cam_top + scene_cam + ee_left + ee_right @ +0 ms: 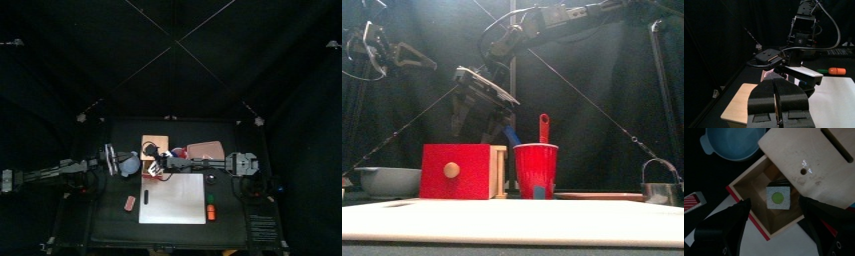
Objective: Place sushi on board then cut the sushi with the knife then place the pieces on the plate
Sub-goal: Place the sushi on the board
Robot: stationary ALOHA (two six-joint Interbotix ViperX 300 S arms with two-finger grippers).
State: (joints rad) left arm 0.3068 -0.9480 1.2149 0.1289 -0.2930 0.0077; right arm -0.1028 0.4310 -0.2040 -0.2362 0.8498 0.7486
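So far little done: sushi (778, 197) lies in open drawer (753, 189), right under right gripper (775, 205), jaws spread wide. Left gripper (776, 88) pressed together. Board (181, 205) bare; cutting, plating not yet done.

White cutting board (174, 200) is seen front-centre on the table (107, 228). A small red piece (130, 203) is laid just left of it, and an orange-and-green toy (211, 212) is set at its right edge. Wooden box (156, 143) and pink tray (205, 150) are placed side by side behind the board. Left gripper (130, 166) is held left of the box, and right gripper (158, 165) is held at the box's front.
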